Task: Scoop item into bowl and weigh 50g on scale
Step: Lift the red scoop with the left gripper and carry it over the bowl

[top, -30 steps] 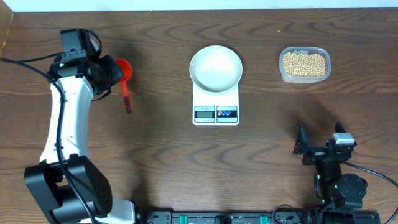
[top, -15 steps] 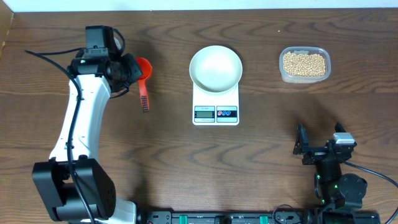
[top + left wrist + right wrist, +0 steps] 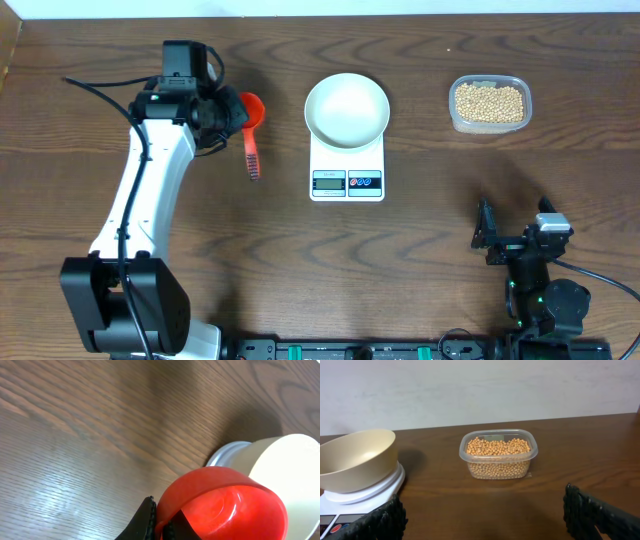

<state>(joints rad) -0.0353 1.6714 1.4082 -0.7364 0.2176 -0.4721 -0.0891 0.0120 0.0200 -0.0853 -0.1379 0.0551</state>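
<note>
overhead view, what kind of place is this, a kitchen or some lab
Probably a robot lab bench, not a kitchen: a wooden table with two robot arms, a plain white wall behind, and just a scale, bowl and tub of beans.

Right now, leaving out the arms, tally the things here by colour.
White: 2, round bowl and rectangular digital scale.
Red: 1, plastic scoop.
Clear: 1, plastic tub of tan beans.
Total: 4

place: robotics lab bench | cues: wood-grain table (image 3: pixel 420 250), blank wall (image 3: pixel 470 385), cabled robot arm (image 3: pixel 142 190)
</note>
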